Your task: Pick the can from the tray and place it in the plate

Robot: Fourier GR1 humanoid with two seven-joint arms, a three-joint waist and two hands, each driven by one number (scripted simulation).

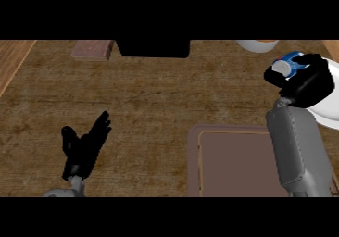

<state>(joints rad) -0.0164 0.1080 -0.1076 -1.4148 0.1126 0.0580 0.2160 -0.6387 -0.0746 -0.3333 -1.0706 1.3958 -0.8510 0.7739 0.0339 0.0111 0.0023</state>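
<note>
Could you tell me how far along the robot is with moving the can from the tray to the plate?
Done: the tray shows no can. In hand: the right robot hand is curled round the blue can, over the white plate. Left: set the can down and let go. The left robot hand rests open at lower left.

A kitchen: a brown counter (152, 102) carries a tray (194, 162) near its front edge and a white plate (335, 115) at its right edge.
</note>
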